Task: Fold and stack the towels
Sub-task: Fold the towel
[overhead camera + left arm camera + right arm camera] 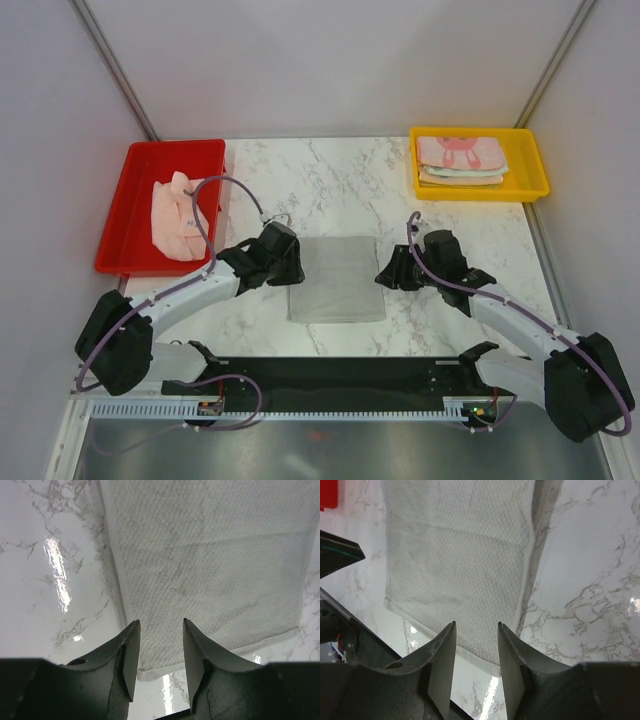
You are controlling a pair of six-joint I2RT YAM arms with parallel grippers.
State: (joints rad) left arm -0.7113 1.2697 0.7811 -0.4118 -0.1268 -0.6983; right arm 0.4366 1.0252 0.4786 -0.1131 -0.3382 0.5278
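1. The left gripper (160, 647) stood with its two fingers (131, 655) apart and nothing between them. Through the gap its wrist camera showed the near edge of the pale towel (210, 560) lying flat below.
2. The right gripper (476, 650) likewise had its fingers parted and gripped nothing. The hemmed border of the same towel ran under the gap.
3. From above, the two grippers faced each other across the pale towel, the left one at its left edge and the right one just beside its right edge.
4. The pale towel lay spread as a neat rectangle on the middle of the marble table (300, 170), between the two grippers. Neither fingertip touched the cloth.
5. The left arm (180, 295) and the right arm (510, 320) reached in from the near corners, each with a purple cable looped along it.
6. At the far left stood a red tray (140, 165) holding a crumpled towel (175, 220) of pink-peach colour.
7. At the far right a yellow tray (535, 165) held a stack of folded towels (460, 160), the top one pink with a printed figure. It stood well apart from the pale towel.
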